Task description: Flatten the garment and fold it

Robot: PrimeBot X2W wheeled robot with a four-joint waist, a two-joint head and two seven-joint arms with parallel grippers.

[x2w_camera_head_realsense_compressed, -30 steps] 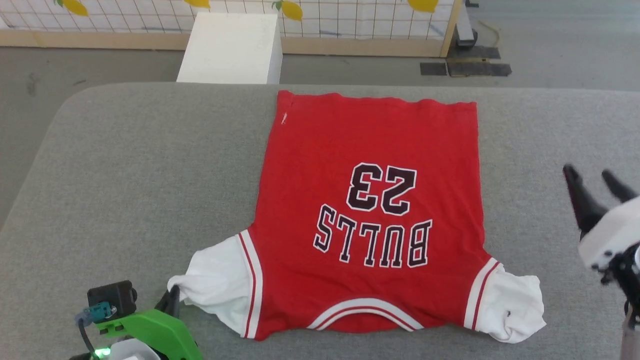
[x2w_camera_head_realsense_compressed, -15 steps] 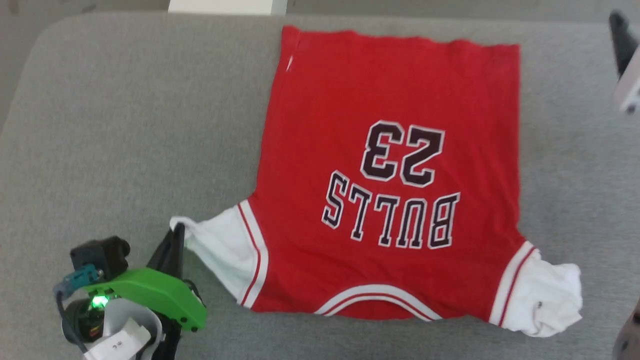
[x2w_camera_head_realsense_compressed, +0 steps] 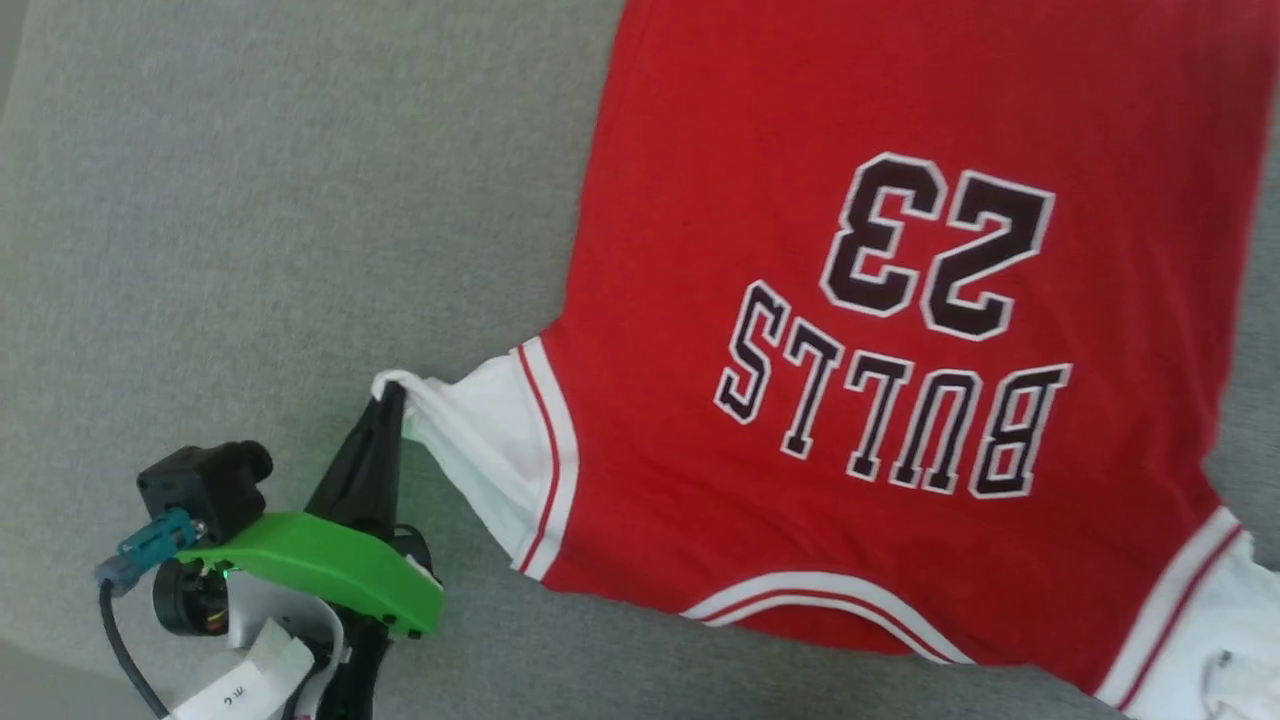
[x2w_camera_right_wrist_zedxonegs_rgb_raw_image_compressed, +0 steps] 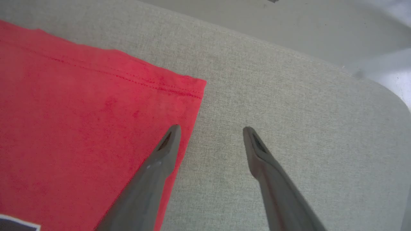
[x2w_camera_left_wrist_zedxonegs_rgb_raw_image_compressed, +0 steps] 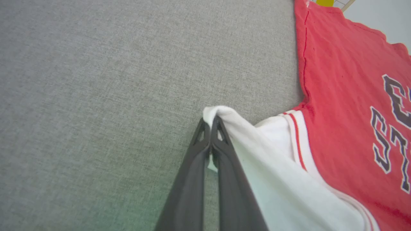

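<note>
The garment (x2w_camera_head_realsense_compressed: 900, 330) lies spread on the grey worktop (x2w_camera_head_realsense_compressed: 250, 200) with the "BULLS 23" print facing up, the collar toward the robot and the hem at the far side. The left gripper (x2w_camera_left_wrist_zedxonegs_rgb_raw_image_compressed: 210, 120) has its fingers pressed together on the tip of the white sleeve (x2w_camera_left_wrist_zedxonegs_rgb_raw_image_compressed: 257, 150), and the cloth there is drawn out to a point, away from the red body. The right gripper (x2w_camera_right_wrist_zedxonegs_rgb_raw_image_compressed: 211, 130) has its fingers spread wide and holds nothing. It is at the hem corner (x2w_camera_right_wrist_zedxonegs_rgb_raw_image_compressed: 196, 85), with one finger over the red edge and the other over bare worktop; whether it touches the cloth I cannot tell. The jersey looks light, thin and limp, so it will probably follow any pull but keep no shape by itself, and the woven cover of the worktop may drag on it and make folds. I think the good places to hold are the stitched edges: the sleeve cuff, the hem corners and the shoulder seams, with both layers pinched together so that the back does not stay behind. The other sleeve (x2w_camera_head_realsense_compressed: 1220, 640) looks crumpled and would need the same pull outward.
</note>
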